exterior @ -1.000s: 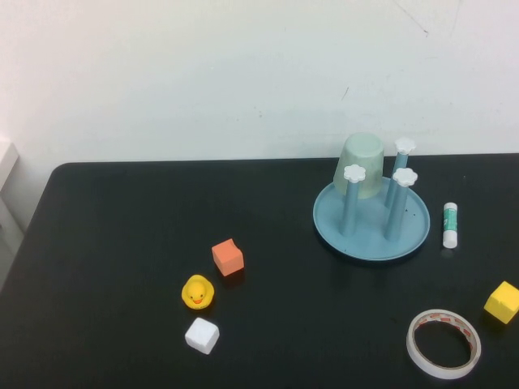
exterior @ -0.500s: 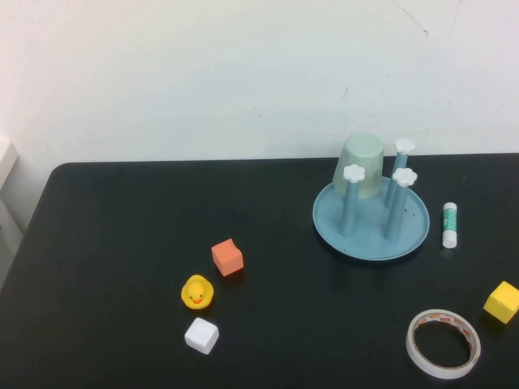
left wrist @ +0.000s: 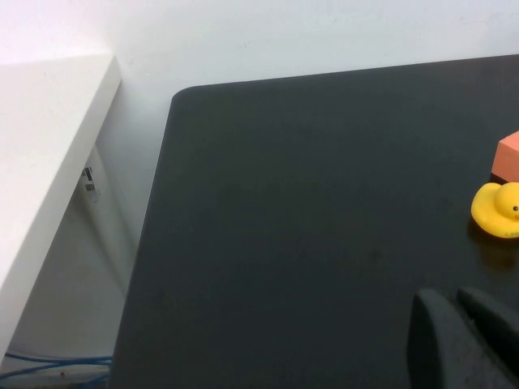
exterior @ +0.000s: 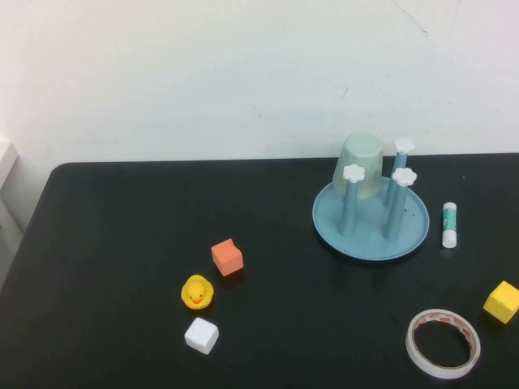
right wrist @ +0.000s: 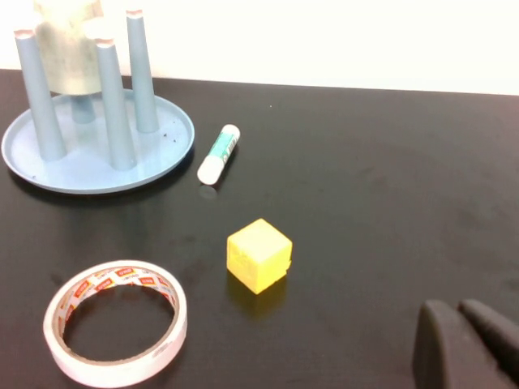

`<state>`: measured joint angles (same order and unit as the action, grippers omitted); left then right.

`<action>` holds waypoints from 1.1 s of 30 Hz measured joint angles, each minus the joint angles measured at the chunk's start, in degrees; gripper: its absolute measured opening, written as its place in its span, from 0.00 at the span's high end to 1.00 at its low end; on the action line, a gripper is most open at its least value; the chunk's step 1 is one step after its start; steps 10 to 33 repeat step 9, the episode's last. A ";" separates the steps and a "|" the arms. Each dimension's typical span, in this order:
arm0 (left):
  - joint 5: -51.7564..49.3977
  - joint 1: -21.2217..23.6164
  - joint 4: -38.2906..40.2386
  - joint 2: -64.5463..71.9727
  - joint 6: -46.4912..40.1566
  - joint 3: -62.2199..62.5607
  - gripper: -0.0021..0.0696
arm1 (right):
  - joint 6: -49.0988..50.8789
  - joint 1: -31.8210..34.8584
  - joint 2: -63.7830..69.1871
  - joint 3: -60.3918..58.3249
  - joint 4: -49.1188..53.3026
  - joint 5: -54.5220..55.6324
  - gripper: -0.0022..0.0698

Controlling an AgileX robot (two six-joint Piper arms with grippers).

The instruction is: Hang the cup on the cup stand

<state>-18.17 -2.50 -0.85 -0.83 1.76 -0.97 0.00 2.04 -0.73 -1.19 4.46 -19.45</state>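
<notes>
The pale mint-green cup [exterior: 359, 164] sits upside down over a back peg of the light-blue cup stand [exterior: 371, 227] at the table's back right; in the right wrist view the cup [right wrist: 66, 40] tops the stand [right wrist: 97, 166]. Neither arm shows in the high view. My left gripper [left wrist: 456, 304] is shut and empty over the table's left part, near the yellow duck [left wrist: 496, 211]. My right gripper [right wrist: 458, 314] is shut and empty, well above the table's right part, apart from the stand.
An orange cube [exterior: 228, 257], yellow duck [exterior: 197, 292] and white cube [exterior: 201, 335] lie left of centre. A glue stick [exterior: 450, 224], yellow cube [exterior: 502, 301] and tape roll [exterior: 443, 343] lie at the right. A white shelf [left wrist: 40, 162] stands beyond the table's left edge.
</notes>
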 joint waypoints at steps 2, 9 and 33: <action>0.00 0.12 0.00 0.00 0.00 0.00 0.97 | 0.00 0.00 0.00 0.00 0.00 0.00 0.97; 0.00 1.12 0.00 0.00 0.00 0.00 0.97 | 0.00 0.00 0.00 0.00 0.00 0.00 0.97; 0.00 1.12 0.00 0.00 0.00 0.00 0.97 | 0.00 0.00 0.00 0.00 0.00 0.00 0.97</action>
